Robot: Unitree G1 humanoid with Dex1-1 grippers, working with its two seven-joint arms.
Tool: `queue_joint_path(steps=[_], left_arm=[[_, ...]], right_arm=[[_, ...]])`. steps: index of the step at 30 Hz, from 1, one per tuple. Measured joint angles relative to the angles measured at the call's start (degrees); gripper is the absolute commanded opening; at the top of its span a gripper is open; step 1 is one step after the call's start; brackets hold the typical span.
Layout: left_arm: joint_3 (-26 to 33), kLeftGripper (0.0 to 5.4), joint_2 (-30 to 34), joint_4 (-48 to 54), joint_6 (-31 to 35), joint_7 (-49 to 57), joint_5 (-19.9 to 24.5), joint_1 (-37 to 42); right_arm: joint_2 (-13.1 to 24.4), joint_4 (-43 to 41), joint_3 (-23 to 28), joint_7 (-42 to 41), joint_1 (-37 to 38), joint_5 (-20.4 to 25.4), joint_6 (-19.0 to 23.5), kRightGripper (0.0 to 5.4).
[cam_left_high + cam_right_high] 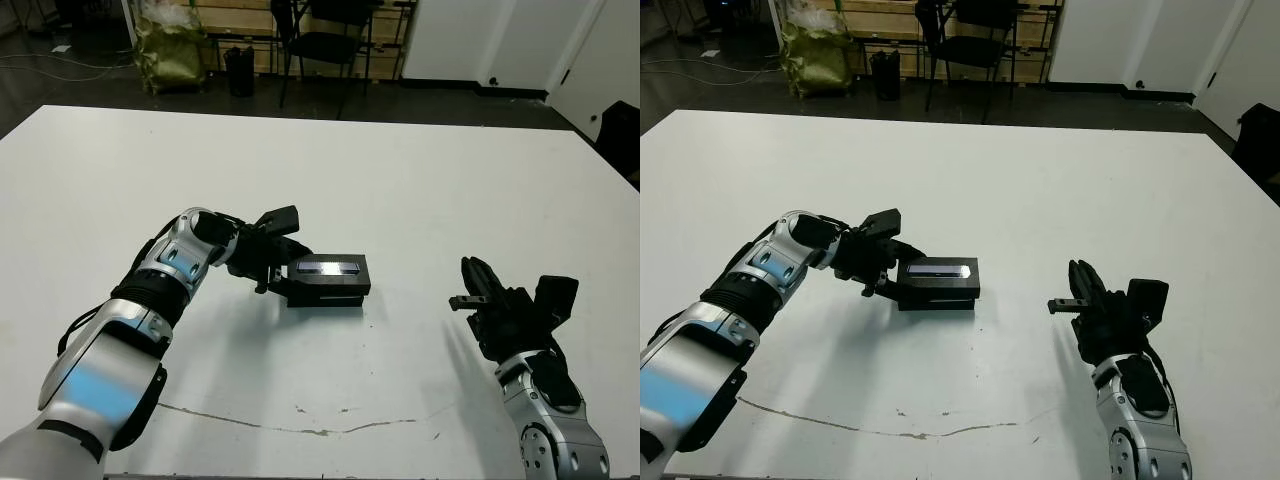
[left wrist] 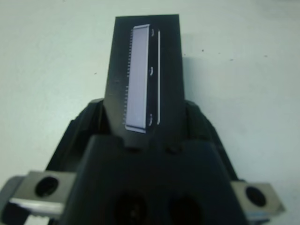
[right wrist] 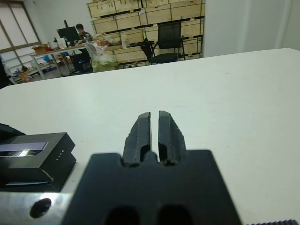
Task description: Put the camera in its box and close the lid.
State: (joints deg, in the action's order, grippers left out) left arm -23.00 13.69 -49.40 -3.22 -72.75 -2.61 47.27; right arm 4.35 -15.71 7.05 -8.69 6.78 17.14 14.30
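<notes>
Closing stage: lid only partly down on box, left gripper at its end

Item 1, lid [image 1: 329,273]: black rectangular cover with a glossy bluish-grey strip on top, lying flat near the middle of the white table [image 1: 400,170], sitting over the box [image 1: 325,298], of which only a dark lower edge shows. Camera not visible.

Item 2, left gripper [image 1: 288,270]: at the lid's left end, 1 black finger on each long side of it, clamped against the cover per the left wrist view.

Item 3, right gripper [image 1: 1072,292]: well apart to the right, raised off the table, holding nothing, its 2 fingers [image 3: 143,131] pressed nearly together.

Item 4, background: black chair [image 1: 330,40] beyond the table; a seated person [image 3: 80,33] at a far desk.
</notes>
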Motion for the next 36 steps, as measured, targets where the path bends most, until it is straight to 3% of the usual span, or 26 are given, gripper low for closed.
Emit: queue_joint_path(steps=[12,36], left_arm=[[-1.4,2.74,0.8,0.4,1.5,-2.3,-0.2,0.0],[-0.6,2.74,1.0,-1.7,2.8,-0.3,-0.6,-1.7]], right_arm=[[0.0,-1.6,-0.1,1.2,-0.2,-0.1,2.4,0.00],[0.2,-1.2,0.3,0.9,-0.5,-0.1,2.5,0.00]])
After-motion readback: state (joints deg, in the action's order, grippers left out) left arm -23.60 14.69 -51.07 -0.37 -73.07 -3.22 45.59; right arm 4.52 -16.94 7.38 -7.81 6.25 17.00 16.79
